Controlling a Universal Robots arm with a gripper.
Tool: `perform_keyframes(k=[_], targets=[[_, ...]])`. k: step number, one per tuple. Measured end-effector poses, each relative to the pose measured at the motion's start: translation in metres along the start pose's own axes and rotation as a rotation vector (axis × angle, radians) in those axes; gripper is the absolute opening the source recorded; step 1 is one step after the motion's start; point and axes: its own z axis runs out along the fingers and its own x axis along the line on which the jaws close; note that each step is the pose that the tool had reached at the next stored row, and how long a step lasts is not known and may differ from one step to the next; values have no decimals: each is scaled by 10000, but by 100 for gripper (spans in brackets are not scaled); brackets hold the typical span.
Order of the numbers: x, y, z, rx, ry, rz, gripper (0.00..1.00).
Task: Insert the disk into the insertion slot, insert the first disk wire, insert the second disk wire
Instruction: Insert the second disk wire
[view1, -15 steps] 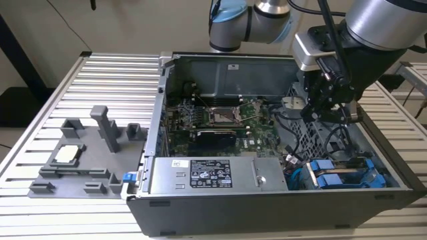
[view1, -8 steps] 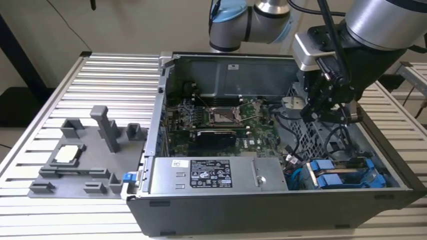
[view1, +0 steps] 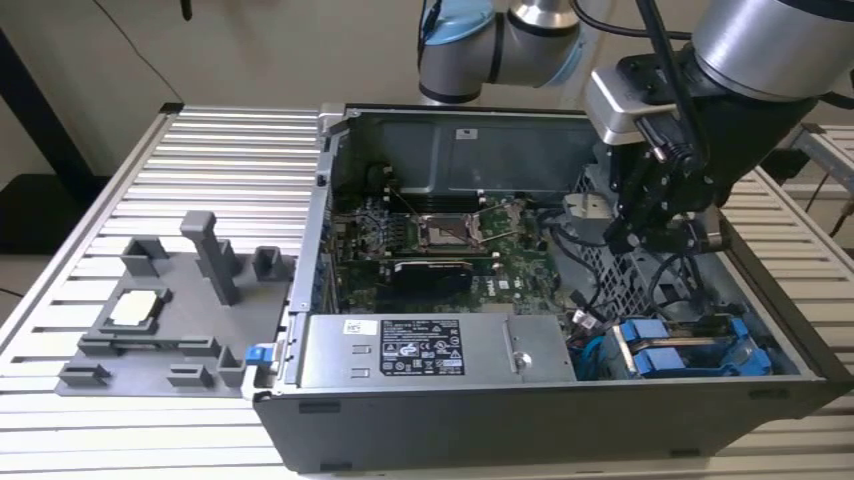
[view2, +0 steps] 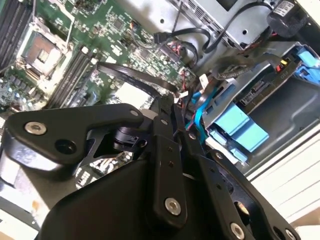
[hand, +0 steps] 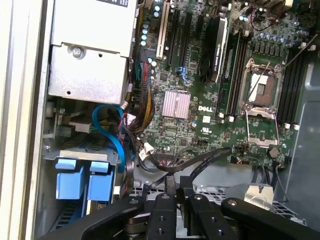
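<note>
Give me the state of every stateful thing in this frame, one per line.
Blue-framed silver disk: seated in the grey sheet-metal insertion slot.
Black gripper: above the open case, holding a black cable; fingers closed on it.
Grey computer case: side panel off, interior exposed.
Motherboard processor socket: empty.

A ribbed, silver-grey slatted metal table (view1: 147, 190) fills the exterior view, its long aluminium profiles catching soft, even light. Behind it rises a plain beige wall (view1: 267, 50), matte and unmarked, with a thin dark cable (view1: 144, 50) hanging down across it. At the exterior view's left edge a black slanted post (view1: 27, 90) stands against the wall, and below it lies a dark patch of floor (view1: 40, 215). A second slatted metal surface (view1: 834, 165) shows at the exterior view's right edge.
</note>
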Motion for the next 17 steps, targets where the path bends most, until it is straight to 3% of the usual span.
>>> perform_keyframes(k=[1, 2, 3, 9, 17], targets=[[13, 1, -1, -17, 123, -2, 16], [29, 2, -4, -28, 195, -3, 16], [49, 2, -6, -30, 214, -4, 16], [184, -33, -12, -32, 228, -4, 16], [386, -158, -18, -34, 226, -3, 16]])
